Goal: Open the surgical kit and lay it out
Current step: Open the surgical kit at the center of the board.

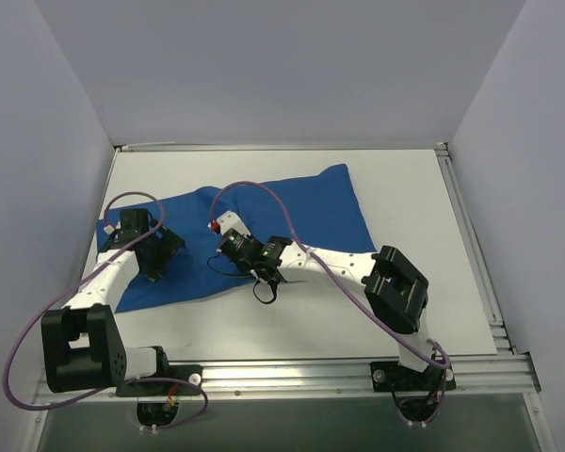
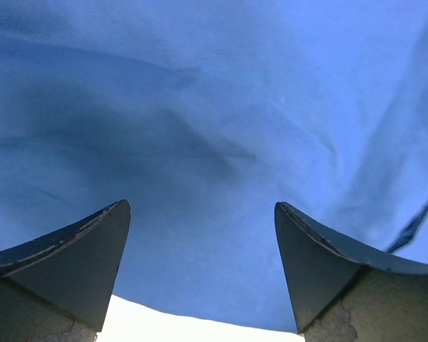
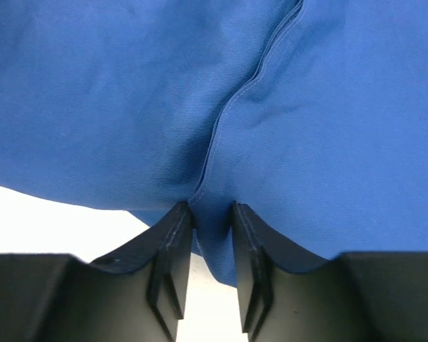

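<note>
- The cloth wrap [image 1: 301, 212], royal blue, lies creased on the white table [image 1: 424, 217], left of centre. One corner points toward the far right, and the near left end sits close to the left arm. We cannot tell what lies under it.
- The left gripper [image 1: 156, 252] is over the near left end of the wrap. In the wrist view its jaws are spread wide. The dark fingers [image 2: 71, 263] stand at either side, blue fabric fills the gap, and a strip of white table shows at the bottom edge. It grips nothing. We cannot tell whether the tips touch the fabric.
- The right gripper [image 3: 210, 210] has its jaws drawn almost together, pinching a raised fold of the wrap between them. A stitched hem [image 3: 232, 107] runs from the pinch up and to the right. White table shows just left of the pinch.
- Overhead, the right arm extends leftward from its base. Its gripper sits over the left-middle part of the wrap, apart from the left gripper.
- A purple cable [image 1: 264, 185] arcs over the wrap.
</note>
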Robot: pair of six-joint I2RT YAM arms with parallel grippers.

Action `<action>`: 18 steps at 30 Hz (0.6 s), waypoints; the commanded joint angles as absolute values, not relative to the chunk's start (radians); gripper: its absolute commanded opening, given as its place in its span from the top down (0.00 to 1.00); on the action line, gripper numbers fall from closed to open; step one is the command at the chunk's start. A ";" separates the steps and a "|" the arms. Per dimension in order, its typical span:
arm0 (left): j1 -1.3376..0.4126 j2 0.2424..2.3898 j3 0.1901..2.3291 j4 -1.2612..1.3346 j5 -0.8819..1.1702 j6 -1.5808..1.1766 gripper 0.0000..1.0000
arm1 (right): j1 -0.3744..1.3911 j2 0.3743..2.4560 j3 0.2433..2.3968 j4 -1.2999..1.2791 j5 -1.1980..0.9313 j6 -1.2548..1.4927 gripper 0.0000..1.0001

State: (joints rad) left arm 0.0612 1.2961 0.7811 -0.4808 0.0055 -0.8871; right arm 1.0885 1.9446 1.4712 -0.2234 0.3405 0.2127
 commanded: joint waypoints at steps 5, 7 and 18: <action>0.077 1.371 0.811 -0.434 0.017 -0.891 0.09 | 1.088 1.893 1.499 -0.268 0.413 0.238 0.88; 0.077 1.385 0.811 -0.433 0.020 -0.900 0.09 | 1.085 1.888 1.503 -0.273 0.416 0.242 1.00; 0.077 1.470 0.781 -0.374 0.067 -0.951 0.09 | 0.760 1.717 1.441 -0.259 0.469 0.304 1.00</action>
